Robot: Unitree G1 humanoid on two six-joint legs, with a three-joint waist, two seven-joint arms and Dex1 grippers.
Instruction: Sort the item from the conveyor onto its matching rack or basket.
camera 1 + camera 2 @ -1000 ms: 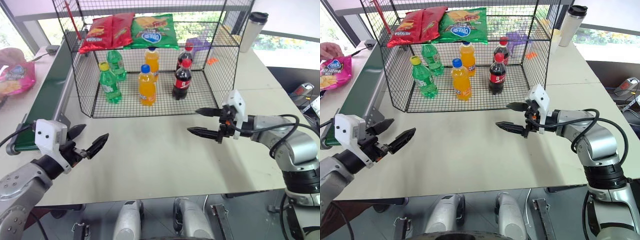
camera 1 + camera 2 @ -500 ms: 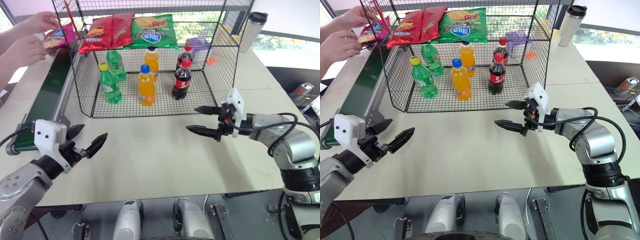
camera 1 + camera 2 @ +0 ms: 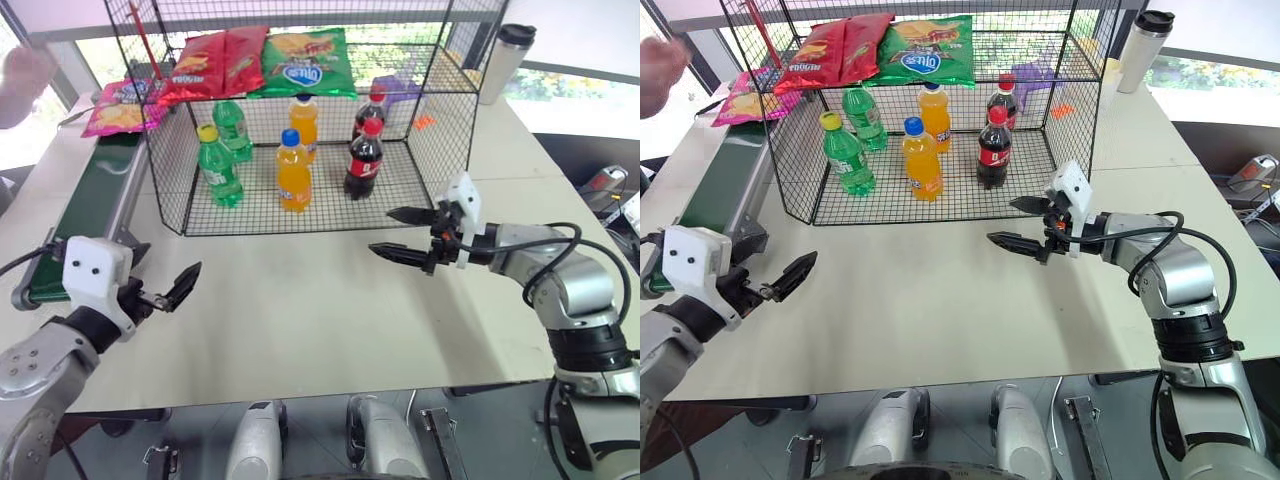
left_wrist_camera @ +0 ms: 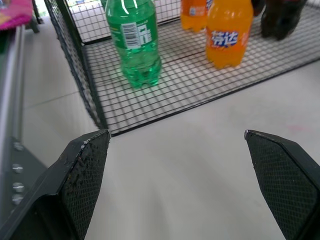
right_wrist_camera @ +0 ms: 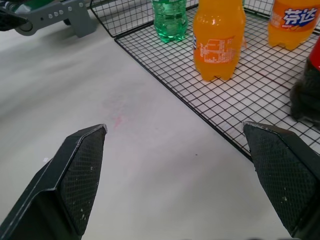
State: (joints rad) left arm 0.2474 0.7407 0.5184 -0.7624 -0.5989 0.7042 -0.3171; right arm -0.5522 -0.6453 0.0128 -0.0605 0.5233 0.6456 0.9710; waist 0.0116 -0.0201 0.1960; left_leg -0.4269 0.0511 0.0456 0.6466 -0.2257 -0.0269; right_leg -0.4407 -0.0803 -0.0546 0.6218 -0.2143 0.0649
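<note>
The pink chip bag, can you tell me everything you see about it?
The pink chip bag is shiny magenta with pictured yellow chips and a round blue logo. It lies flat at the far end of the green conveyor, just outside the black wire rack. Neither gripper is near it; nothing holds it.

The pink chip bag (image 3: 124,106) lies flat on the far end of the dark green conveyor (image 3: 88,205), just beside the black wire rack (image 3: 300,130)

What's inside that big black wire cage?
The wire cage holds red chip bags and a green one on its upper tier, with six bottles standing below. Something purple behind them is partly hidden.
</note>
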